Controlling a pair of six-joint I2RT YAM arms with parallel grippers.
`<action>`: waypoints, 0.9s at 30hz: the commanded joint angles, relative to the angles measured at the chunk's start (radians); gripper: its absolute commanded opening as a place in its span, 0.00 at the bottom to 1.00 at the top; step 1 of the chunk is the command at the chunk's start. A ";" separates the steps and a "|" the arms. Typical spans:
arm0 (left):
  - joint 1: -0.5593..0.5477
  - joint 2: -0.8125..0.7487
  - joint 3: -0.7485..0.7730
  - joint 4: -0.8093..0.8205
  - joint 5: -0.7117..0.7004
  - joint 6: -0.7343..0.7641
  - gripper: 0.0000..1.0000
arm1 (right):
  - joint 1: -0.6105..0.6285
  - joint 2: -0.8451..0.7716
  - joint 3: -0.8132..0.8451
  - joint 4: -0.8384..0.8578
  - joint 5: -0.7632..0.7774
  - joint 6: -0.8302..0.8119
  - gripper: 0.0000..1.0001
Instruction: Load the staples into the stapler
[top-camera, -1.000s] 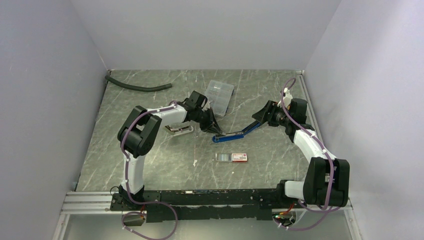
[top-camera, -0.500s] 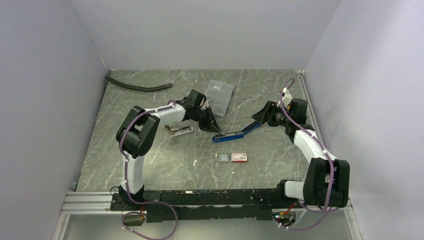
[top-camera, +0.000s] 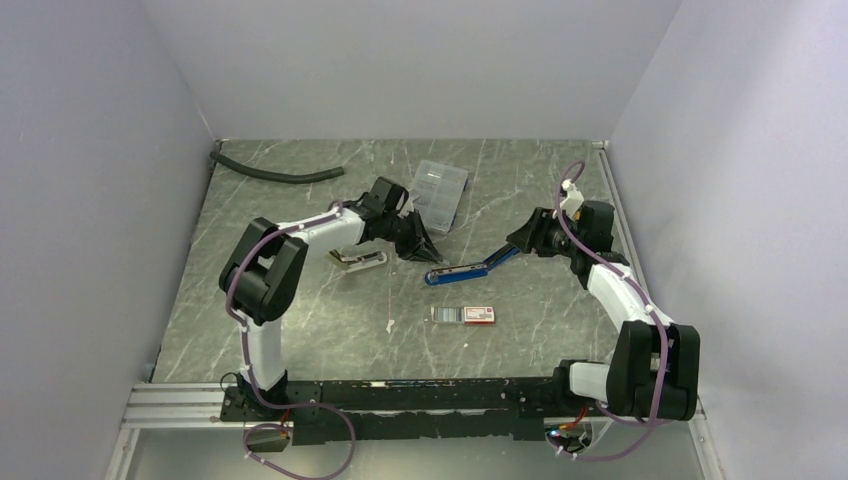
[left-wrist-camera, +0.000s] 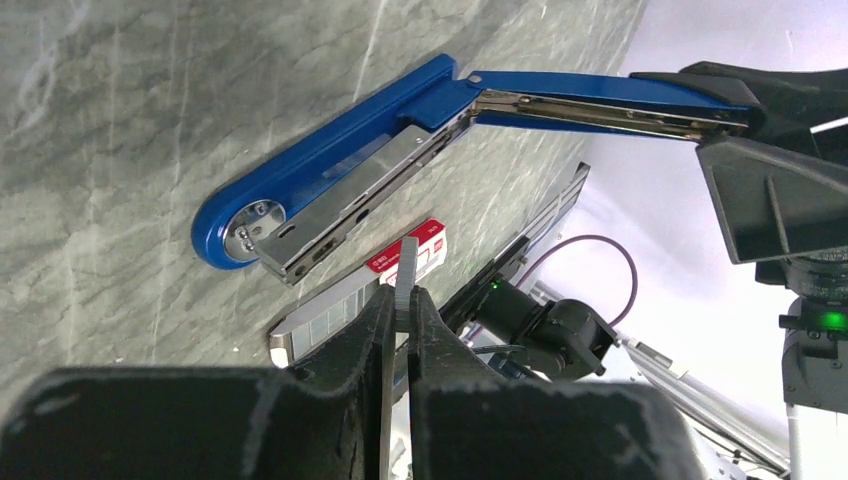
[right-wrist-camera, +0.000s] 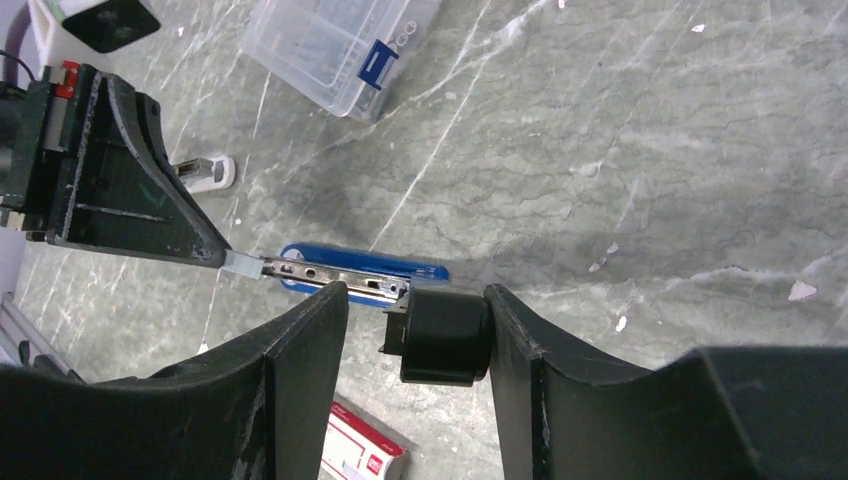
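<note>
Left arm's elbow has swung out to the left over the last second, and the left gripper (left-wrist-camera: 400, 300) has edged back up-left. The stapler (left-wrist-camera: 330, 165) hasn't shifted, and the right arm sagged only slightly.

Current state:
- Stapler: blue and hinged wide open. The base and steel magazine rail lie flat on the marble table (top-camera: 300, 320). The top arm is lifted off toward the right.
- Right gripper (right-wrist-camera: 415, 300): part open around the black end of that raised top arm. The fingers sit either side of it, not clamped on it.
- Left gripper: clamped on a short strip of staples (left-wrist-camera: 405, 275). The strip stands edge-on and pokes out past the fingertips.
- Strip vs. rail: in the right wrist view the strip's tip sits at the front end of the magazine rail. Can't tell whether it is touching or just short.
- Staple box (top-camera: 478, 314): white with a red end, flat on the table just nearer than the stapler. Its grey tray (top-camera: 447, 314) is slid out to the left.

Also on the table:
- clear compartment case (top-camera: 440, 190), behind the left gripper
- black hose (top-camera: 275, 173), at the far-left corner
- small silver-and-white object (top-camera: 358, 260), under the left forearm; too small to identify
</note>
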 joint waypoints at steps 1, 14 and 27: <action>-0.002 -0.041 -0.023 0.035 -0.006 -0.036 0.11 | 0.003 -0.028 -0.001 0.001 -0.012 -0.020 0.55; -0.011 -0.045 -0.048 0.060 -0.005 -0.040 0.11 | 0.003 -0.068 -0.006 -0.039 -0.083 -0.063 0.49; -0.005 -0.061 -0.050 0.059 0.018 0.004 0.10 | 0.003 -0.122 0.074 -0.234 -0.107 -0.516 0.79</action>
